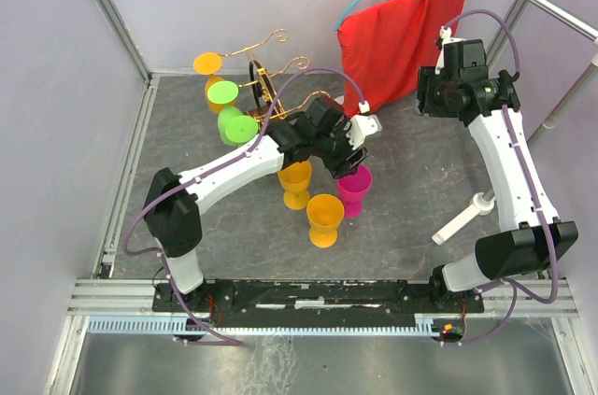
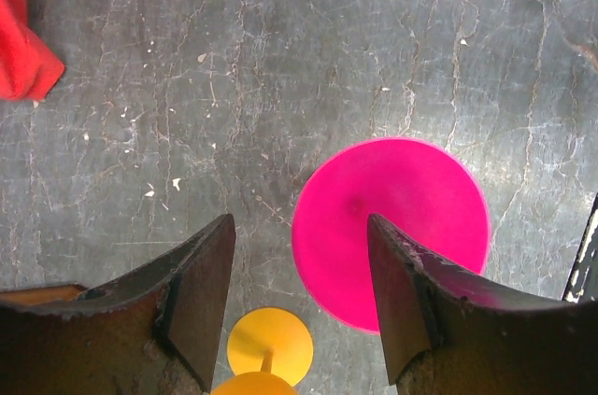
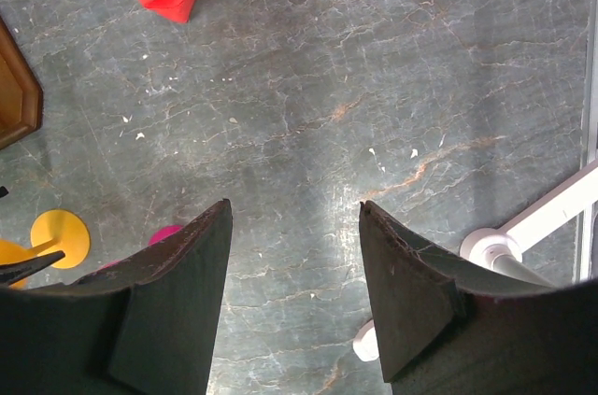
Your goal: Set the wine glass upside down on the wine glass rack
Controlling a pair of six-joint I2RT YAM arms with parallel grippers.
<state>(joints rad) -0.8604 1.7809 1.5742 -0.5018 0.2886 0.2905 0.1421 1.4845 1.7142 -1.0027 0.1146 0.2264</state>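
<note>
Left wrist: left gripper (image 2: 299, 232) jaws apart, gripping nothing, right finger over the magenta wine glass (image 2: 411, 218) at center-right. Right gripper (image 3: 294, 213) parted over bare table. Top external: wine glass rack (image 1: 264, 77) upper left, carrying orange glass (image 1: 207, 63) and green glasses (image 1: 224, 93); yellow glasses (image 1: 324, 213) just beside the magenta one.

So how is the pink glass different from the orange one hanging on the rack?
The pink wine glass stands on the table; the orange wine glass hangs on the wine glass rack. The pink one is right under the left end effector; the orange one has no end effector near it. Both look like the same kind of glass.
</note>
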